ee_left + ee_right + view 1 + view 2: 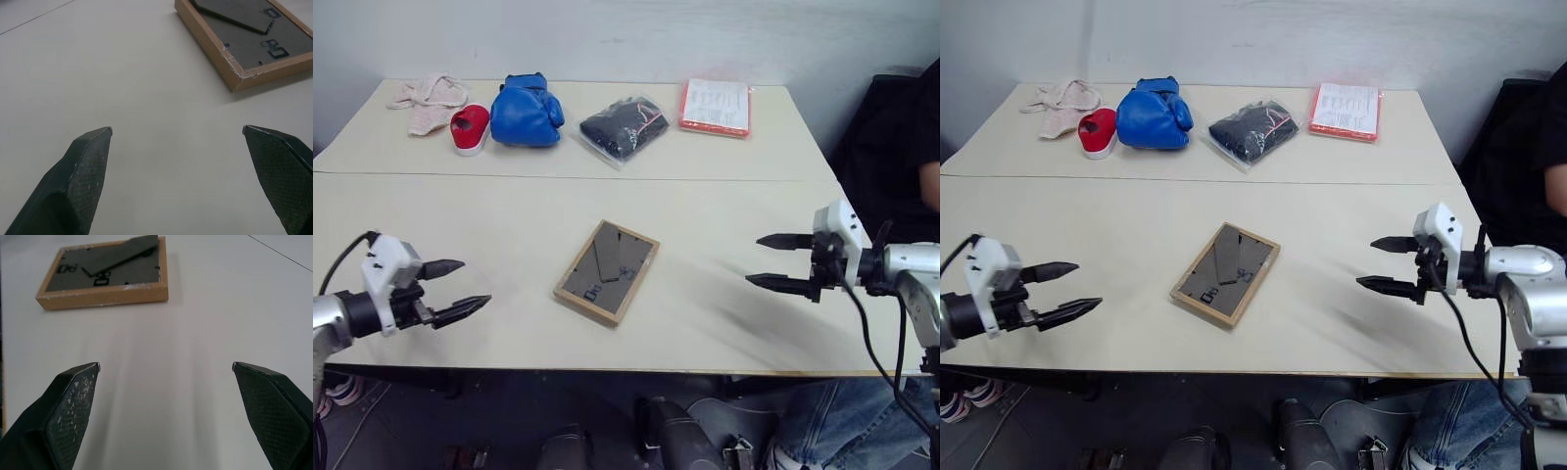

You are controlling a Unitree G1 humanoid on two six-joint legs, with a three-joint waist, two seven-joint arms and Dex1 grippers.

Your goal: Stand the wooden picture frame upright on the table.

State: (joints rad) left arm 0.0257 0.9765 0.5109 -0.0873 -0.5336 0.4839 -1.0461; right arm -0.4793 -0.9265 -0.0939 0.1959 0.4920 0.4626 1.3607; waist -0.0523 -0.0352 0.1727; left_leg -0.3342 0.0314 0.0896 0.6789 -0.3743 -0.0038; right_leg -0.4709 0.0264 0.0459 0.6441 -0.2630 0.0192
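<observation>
The wooden picture frame (607, 271) lies flat, face down, near the middle of the cream table (509, 211), its dark grey back panel and folded stand leg facing up. It also shows in the wrist views (247, 41) (105, 274). My left gripper (458, 290) hovers open over the table's front left, well apart from the frame. On the opposite side, my right gripper (769, 261) is open too, pointing toward the frame with a wide stretch of bare table between. Nothing sits between either pair of fingers.
Along the far side lie a pinkish cloth (431, 98), a red and white shoe (470, 127), a blue boxing glove (527, 110), a bagged black item (625, 125) and an orange-edged flat packet (716, 106). A person sits at the right edge (925, 147).
</observation>
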